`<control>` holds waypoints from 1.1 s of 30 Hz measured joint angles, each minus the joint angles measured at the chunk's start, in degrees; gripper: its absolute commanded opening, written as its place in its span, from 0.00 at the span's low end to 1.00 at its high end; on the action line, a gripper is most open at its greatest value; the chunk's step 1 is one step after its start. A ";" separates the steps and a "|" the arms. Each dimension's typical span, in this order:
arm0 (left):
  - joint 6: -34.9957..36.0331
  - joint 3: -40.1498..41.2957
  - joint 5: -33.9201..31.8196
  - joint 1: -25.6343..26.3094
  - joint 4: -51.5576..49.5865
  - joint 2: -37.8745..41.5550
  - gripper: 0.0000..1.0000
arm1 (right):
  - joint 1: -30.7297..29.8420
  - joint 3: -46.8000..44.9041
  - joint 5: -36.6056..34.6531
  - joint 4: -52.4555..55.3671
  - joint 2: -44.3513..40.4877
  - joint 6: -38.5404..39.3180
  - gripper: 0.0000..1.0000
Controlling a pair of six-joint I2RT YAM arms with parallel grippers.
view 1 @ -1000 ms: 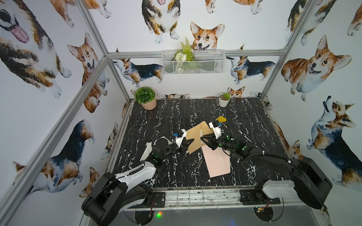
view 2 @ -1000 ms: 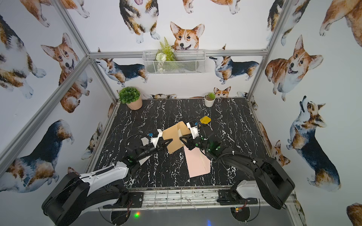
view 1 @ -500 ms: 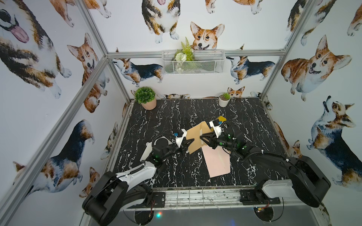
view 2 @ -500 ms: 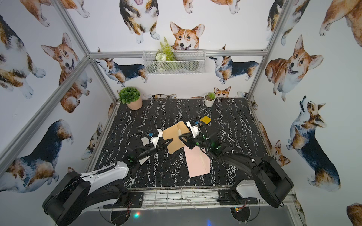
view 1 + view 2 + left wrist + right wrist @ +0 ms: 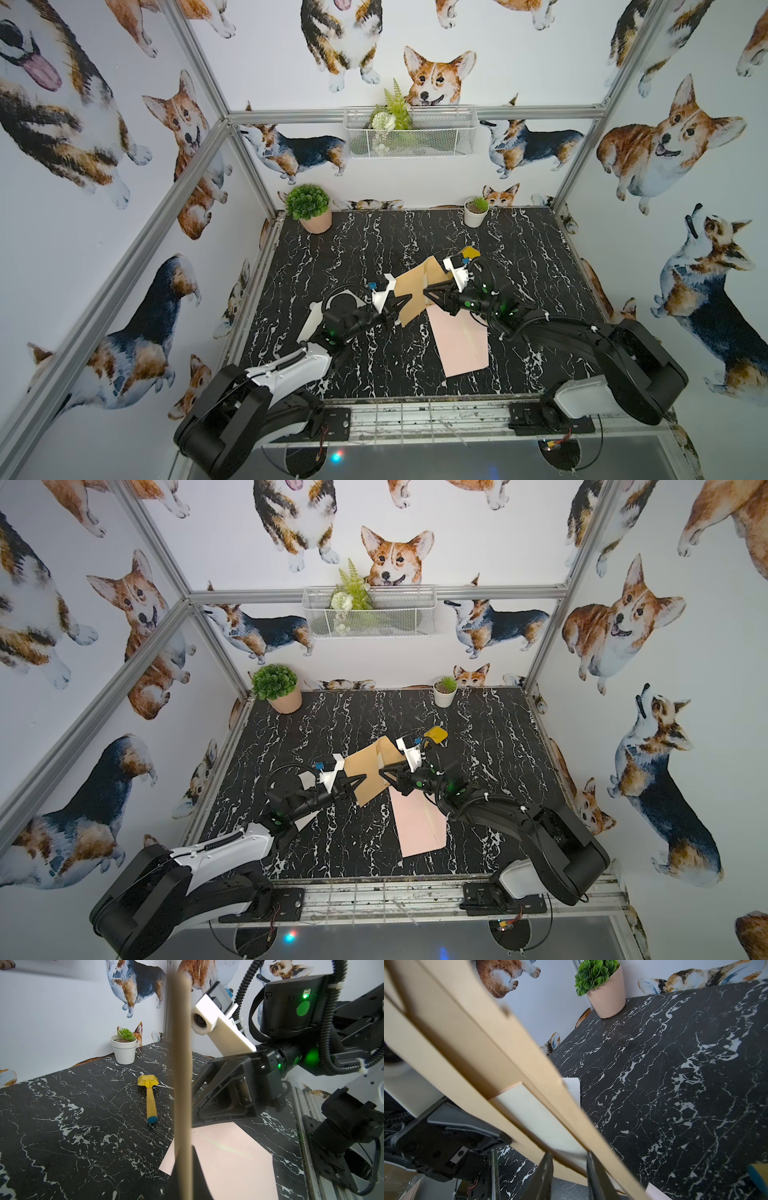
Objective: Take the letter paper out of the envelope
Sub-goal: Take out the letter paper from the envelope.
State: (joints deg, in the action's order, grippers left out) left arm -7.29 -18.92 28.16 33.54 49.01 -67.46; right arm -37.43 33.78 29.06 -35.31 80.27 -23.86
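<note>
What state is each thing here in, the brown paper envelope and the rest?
Brown paper envelope: lifted off the black marble table, between both grippers.
Pale cream paper: inside the envelope's open end.
Pink paper sheet: flat on the table.
Left gripper: shut on the envelope.
Right gripper: jaws apart at the envelope's mouth, grip unclear.
Yellow plastic tool: lying on the table.
Pink-potted plant, white-potted plant: upright.

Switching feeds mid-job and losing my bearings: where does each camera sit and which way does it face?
Both top views: high over the front rail, looking down and back over the table; left arm and right arm show.
Left wrist: on the left arm, facing the right arm past the edge-on envelope; left fingers show.
Right wrist: faces the pink-potted plant along the envelope; right fingers show.
Shared: both wrist views see the envelope.
</note>
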 measured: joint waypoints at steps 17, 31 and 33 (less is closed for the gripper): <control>0.00 0.20 -0.07 0.00 0.11 0.28 0.00 | 3.08 1.22 4.22 -1.95 3.10 -1.73 0.32; 0.00 0.22 -0.26 0.00 0.28 0.20 0.00 | 3.08 2.29 9.09 -7.45 5.90 -6.14 0.32; 0.00 0.22 -0.28 0.00 0.28 0.17 0.00 | 3.10 2.34 10.01 -8.74 6.78 -6.62 0.32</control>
State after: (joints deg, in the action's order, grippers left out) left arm -7.29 -18.70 27.88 33.54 49.30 -67.29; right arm -34.33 36.12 39.07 -44.05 87.05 -30.48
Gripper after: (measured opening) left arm 0.055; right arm 0.326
